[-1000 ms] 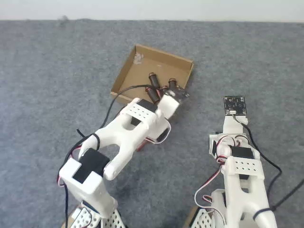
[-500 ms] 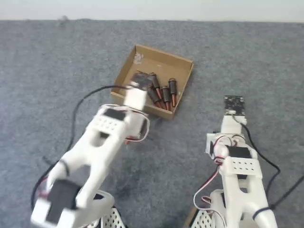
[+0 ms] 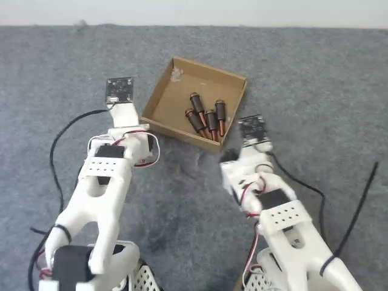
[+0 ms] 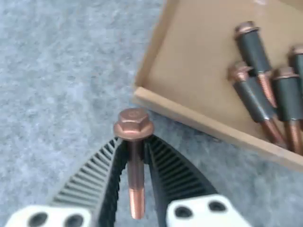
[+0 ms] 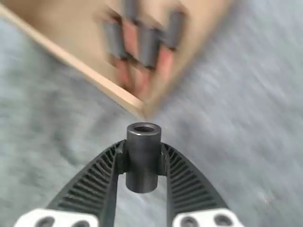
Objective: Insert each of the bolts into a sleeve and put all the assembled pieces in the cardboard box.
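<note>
My left gripper (image 4: pixel 135 144) is shut on a copper bolt (image 4: pixel 134 125), head away from the wrist, just outside the cardboard box's (image 4: pixel 199 120) near wall. My right gripper (image 5: pixel 143 149) is shut on a dark sleeve (image 5: pixel 143 165), bore end outward, close to the box's (image 5: pixel 90 75) corner. In the high view, four assembled pieces (image 3: pixel 206 118) lie inside the box (image 3: pixel 209 70). The left arm (image 3: pixel 115 157) stands to the box's left and the right arm (image 3: pixel 260 182) by its near right corner. Both wrists cover their grippers there.
Grey carpet (image 3: pixel 315 79) surrounds the box on all sides. The box's left half (image 3: pixel 167 100) is bare cardboard. Cables trail from both arms near the front edge.
The left arm swung from over the box to its left side. The right arm moved forward and left, up to the box's near right corner.
</note>
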Controlling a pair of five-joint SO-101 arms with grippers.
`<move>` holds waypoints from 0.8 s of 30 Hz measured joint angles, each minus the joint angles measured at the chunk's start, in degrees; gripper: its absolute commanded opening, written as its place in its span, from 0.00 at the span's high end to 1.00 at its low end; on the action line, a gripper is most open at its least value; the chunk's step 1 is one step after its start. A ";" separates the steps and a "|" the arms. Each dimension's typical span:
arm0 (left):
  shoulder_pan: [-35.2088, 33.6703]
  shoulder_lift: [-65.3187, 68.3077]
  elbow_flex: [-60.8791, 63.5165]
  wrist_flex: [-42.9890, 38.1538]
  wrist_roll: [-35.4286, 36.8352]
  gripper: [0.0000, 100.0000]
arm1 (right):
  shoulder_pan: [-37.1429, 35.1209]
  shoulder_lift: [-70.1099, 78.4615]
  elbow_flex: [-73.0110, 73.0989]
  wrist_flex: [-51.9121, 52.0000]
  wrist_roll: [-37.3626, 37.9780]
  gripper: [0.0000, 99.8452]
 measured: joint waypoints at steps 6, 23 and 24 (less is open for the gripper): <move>-1.85 0.09 0.00 -1.58 0.00 0.99 | -6.86 0.62 0.00 -14.77 0.00 0.99; -1.85 0.70 0.00 -3.43 0.00 0.99 | -8.00 36.48 0.18 -68.57 0.00 0.99; -1.85 0.70 0.00 -3.43 0.00 0.99 | -8.00 37.71 1.14 -70.77 0.00 0.99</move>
